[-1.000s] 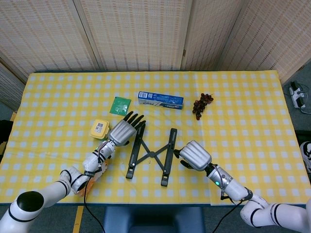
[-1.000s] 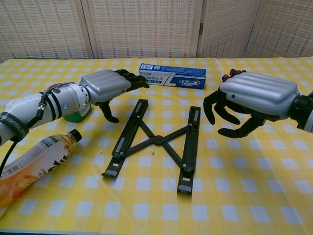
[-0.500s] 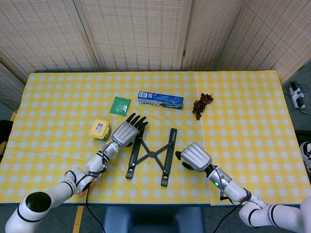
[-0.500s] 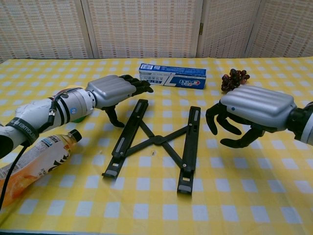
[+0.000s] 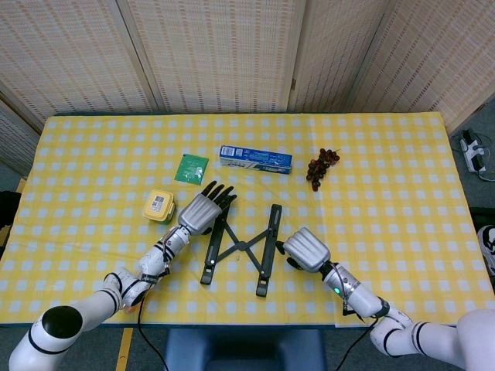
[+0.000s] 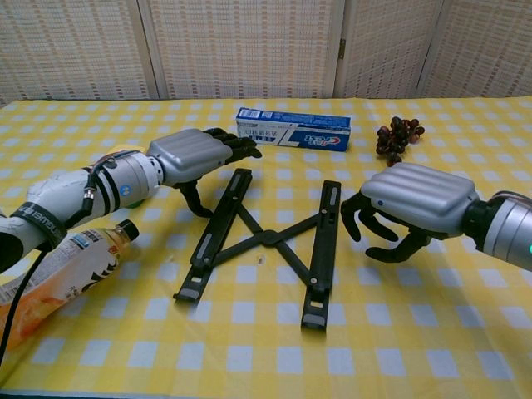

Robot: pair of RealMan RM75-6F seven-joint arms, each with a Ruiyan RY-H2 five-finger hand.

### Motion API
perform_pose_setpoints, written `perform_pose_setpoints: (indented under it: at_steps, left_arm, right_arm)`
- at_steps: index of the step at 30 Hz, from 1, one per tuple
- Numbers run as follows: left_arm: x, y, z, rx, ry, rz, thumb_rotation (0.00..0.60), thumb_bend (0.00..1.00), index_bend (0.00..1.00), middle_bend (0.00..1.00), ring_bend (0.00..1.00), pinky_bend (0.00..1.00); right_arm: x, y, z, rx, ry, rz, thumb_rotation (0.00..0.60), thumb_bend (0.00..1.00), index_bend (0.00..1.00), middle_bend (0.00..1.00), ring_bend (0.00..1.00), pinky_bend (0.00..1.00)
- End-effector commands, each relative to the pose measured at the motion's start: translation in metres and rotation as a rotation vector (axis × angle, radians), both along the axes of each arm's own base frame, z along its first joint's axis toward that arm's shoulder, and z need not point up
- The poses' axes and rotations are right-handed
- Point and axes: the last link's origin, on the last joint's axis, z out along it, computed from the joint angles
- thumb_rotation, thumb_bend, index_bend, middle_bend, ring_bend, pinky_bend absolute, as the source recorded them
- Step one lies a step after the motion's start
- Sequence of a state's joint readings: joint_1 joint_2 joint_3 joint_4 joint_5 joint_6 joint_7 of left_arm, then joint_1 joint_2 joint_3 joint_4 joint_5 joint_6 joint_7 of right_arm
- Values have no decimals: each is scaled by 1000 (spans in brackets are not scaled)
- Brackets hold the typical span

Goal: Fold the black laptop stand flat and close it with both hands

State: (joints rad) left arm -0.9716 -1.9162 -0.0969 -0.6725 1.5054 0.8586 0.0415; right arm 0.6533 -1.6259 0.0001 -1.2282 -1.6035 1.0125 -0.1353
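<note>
The black laptop stand lies spread in an X on the checked cloth, its two long bars apart. My left hand hovers at the far end of the left bar, fingers stretched out and apart over it and thumb hanging down; it holds nothing. My right hand sits just right of the right bar, a small gap away. Its fingers curve downward like a claw with nothing in them.
A blue toothpaste box and a bunch of grapes lie behind the stand. A green packet and a yellow box sit at the left. An orange drink bottle lies under my left forearm.
My right hand has slid left and lower, closer to the stand's right bar, its fingers curled as before. My left hand has barely moved and is still over the left bar.
</note>
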Motion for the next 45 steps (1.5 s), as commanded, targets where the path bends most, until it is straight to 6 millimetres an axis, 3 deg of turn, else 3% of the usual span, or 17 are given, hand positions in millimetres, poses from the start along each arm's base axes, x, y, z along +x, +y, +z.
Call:
perform_pose_setpoints:
  at_steps: [1, 22, 45]
  left_arm:
    - [0, 0, 0, 0, 0, -1, 600, 199, 0, 0, 0, 0]
    - [1, -4, -3, -28, -31, 15, 600, 199, 0, 0, 0, 0]
    - [17, -19, -15, -116, -132, 50, 600, 199, 9, 0, 0, 0]
  right_arm:
    - [2, -2, -6, -4, 1, 8, 600, 364, 553, 795, 868, 757]
    - [12, -11, -34, -38, 40, 78, 600, 364, 553, 795, 868, 757]
    - [35, -12, -52, -60, 7, 134, 600, 364, 553, 795, 869, 757]
